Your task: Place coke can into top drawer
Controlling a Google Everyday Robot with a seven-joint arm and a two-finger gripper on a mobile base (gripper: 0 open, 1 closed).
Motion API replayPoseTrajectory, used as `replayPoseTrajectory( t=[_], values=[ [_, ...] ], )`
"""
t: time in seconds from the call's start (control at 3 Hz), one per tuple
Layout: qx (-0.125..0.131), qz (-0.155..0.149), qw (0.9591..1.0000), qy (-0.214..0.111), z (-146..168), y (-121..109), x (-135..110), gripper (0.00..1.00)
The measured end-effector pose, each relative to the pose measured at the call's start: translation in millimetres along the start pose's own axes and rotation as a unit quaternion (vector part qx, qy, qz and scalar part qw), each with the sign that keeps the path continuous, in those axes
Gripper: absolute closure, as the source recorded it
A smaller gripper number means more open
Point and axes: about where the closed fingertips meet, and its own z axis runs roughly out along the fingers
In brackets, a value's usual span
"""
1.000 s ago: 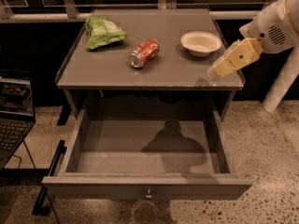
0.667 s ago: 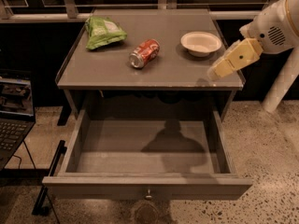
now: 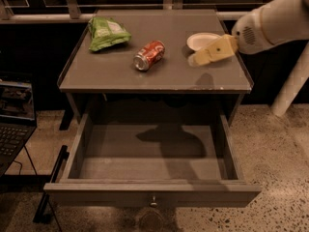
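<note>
The red coke can lies on its side on the grey cabinet top, near the middle, silver end facing front left. The top drawer is pulled fully open below, and nothing lies inside it; its small knob shows at the front centre. My gripper, with yellowish fingers, hovers over the right part of the cabinet top, to the right of the can and apart from it, just in front of a white bowl.
A green crinkled chip bag lies at the back left of the top. A white bowl sits at the back right, partly behind the gripper. A laptop stands at the left, a white pole at the right.
The gripper has moved left and slightly towards the back, over the cabinet top and closer to the can. The can, bag, bowl and drawer have not moved.
</note>
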Motion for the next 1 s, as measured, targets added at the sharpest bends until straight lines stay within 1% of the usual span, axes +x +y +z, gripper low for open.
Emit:
replayPoseTrajectory(
  t=[0.33,0.67,1.0],
  values=[
    [0.021,0.029,0.9991,0.022,41,-9,-19,0.0],
    [0.036,0.045,0.997,0.051,82,-4,-35,0.0],
    [0.036,0.05,0.9968,0.05,83,-4,-32,0.0]
  ],
)
